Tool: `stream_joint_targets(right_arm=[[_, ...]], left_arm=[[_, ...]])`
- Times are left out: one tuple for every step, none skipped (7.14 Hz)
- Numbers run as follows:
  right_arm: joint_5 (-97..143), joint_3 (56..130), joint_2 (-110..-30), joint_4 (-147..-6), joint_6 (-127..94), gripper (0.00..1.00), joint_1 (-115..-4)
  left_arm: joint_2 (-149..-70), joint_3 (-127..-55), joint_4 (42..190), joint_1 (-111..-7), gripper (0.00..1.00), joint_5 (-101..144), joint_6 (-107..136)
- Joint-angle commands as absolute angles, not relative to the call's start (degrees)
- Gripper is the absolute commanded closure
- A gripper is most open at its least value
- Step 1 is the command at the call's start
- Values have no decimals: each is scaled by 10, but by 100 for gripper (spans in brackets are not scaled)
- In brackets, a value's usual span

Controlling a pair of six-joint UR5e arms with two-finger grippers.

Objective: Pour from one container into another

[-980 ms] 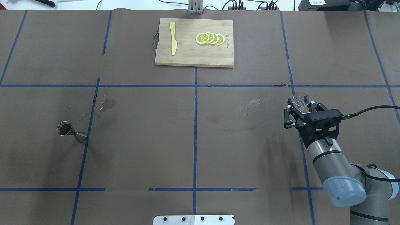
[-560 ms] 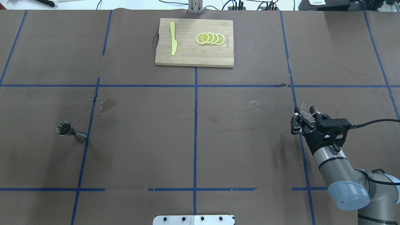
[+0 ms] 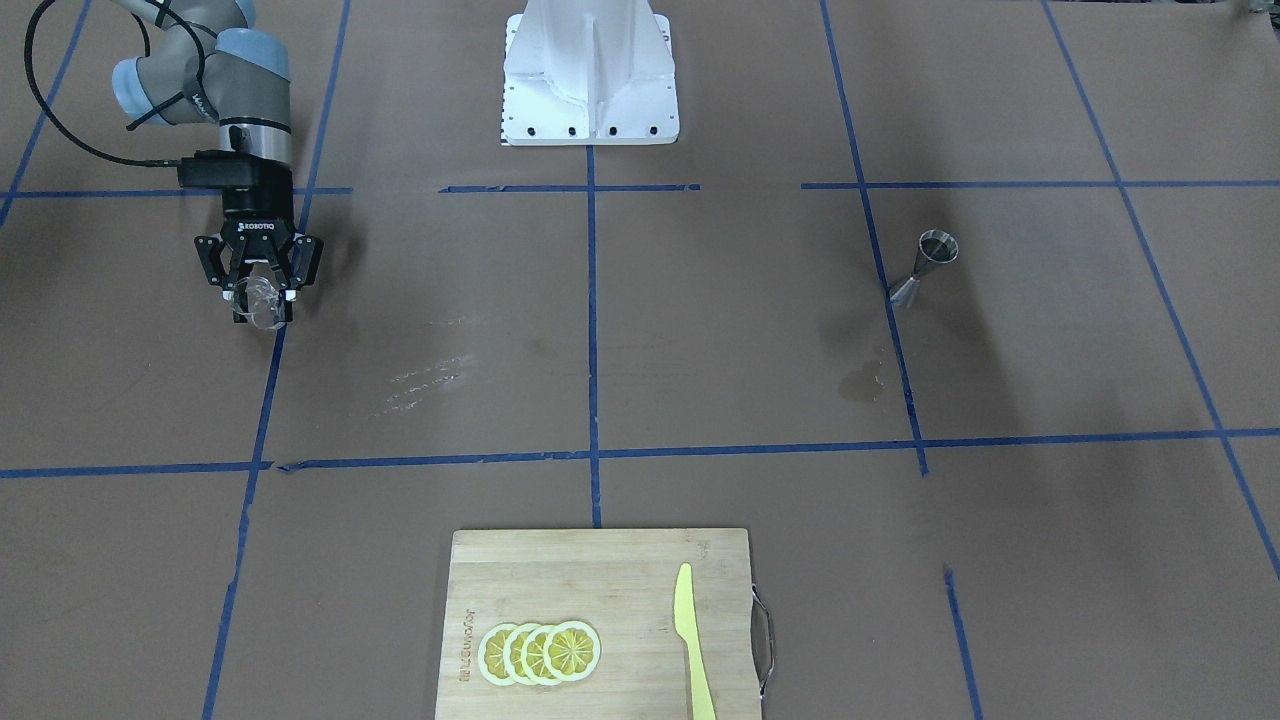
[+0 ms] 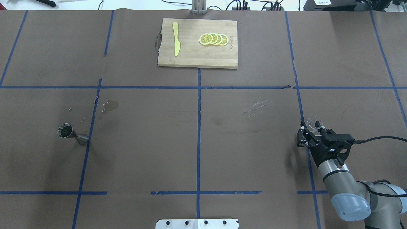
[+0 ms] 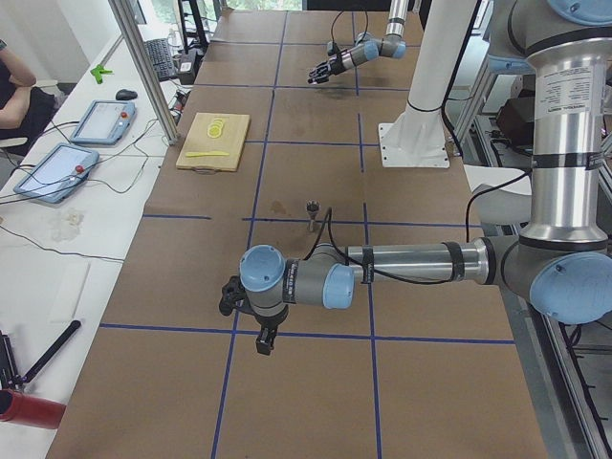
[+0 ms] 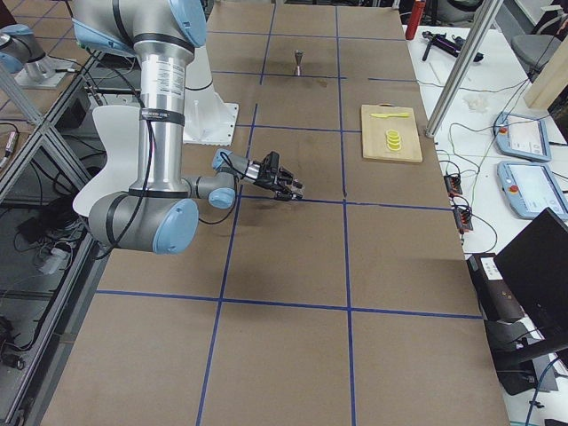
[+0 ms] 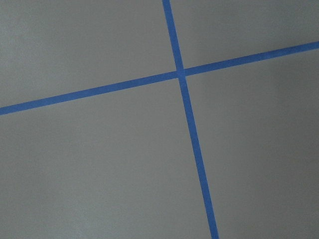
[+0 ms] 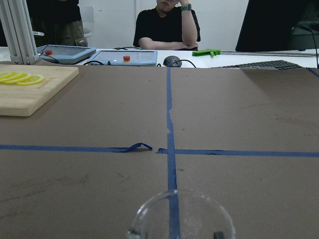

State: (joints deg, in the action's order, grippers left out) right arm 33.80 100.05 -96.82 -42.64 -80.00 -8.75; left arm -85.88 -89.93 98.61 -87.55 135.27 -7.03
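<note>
A: What does the robot work on?
B: Matt brown paper [image 4: 248, 159] gridded with blue tape [image 4: 199, 127]. A wooden board [image 4: 190, 55] lies at twelve o'clock, and a person in black [image 8: 167, 25] sits beyond it.
A: The vessels?
B: The right gripper [image 4: 314, 126] clamps the clear round tumbler [image 4: 312, 121] at three o'clock. The steel hourglass jigger [image 4: 72, 134] stands at nine. Whether the left gripper [image 5: 228, 296] is open or closed cannot be told.

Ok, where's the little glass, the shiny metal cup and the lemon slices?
glass tumbler [image 3: 263, 303], front-facing view, on its clear side wall.
jigger [image 4: 65, 131], overhead view, on its open upper cup.
lemon slices [image 4: 213, 39], overhead view, on the middle of the row.
</note>
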Motion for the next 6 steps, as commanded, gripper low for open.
stream_joint_targets(right_arm=[[337,990,-968,-426,-806,100,-84],[337,988,-968,-426,-818,93,-84],[337,984,-968,-426,-824,92,-84],[336,981,-967,-426,-825,91,-84],[334,971,-962,-425,-830,88,-84],[333,962,-961,-426,-843,88,-84]], left_arm=[[-860,-899,986,-875,0,1353,-70],[-860,-899,986,-875,0,1353,-70],[-860,-899,986,-875,0,1353,-70],[-859,-899,986,-875,0,1353,-70],[-859,-899,986,-875,0,1353,-70],[-859,-899,986,-876,0,1353,-70]])
